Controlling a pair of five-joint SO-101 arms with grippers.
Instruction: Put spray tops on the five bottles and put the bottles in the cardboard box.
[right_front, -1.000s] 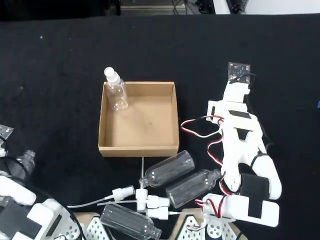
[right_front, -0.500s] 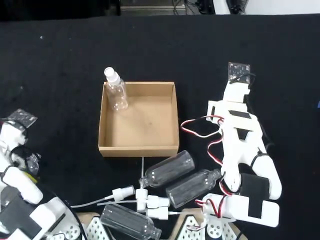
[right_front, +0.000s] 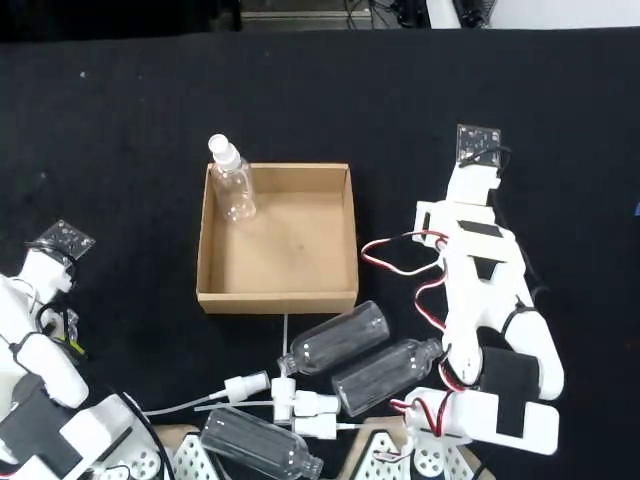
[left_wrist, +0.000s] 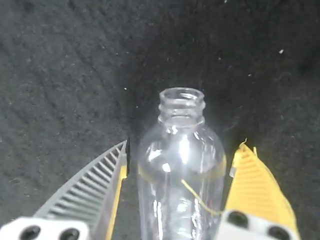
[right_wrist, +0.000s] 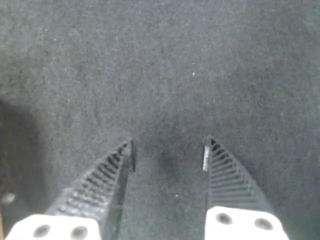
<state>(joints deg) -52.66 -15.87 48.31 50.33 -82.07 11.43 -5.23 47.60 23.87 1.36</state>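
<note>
Left jaws: open, astride an open-necked bottle's body. The neck points away and stands proud of the jaws, which I'd say keeps the thread free for a top.
Where that is: low over the black bench (right_front: 120, 110), at 8 o'clock from the cardboard box (right_front: 203, 245).
Right jaws: part open with nothing between them, just bare cloth beneath (off at 3 o'clock of the box, out of the traffic).
In the box: one capped bottle (right_front: 232, 185), tucked into the 11 o'clock corner, which leaves floor for the rest.
Waiting: three uncapped bottles (right_front: 335, 340) lie at 6 o'clock of the box. Loose spray tops (right_front: 300, 402) sit just beside their necks, tubes trailing.
Call: one home, four to go. The bottle between the left jaws wants a top, and the tops lie well apart from it.
</note>
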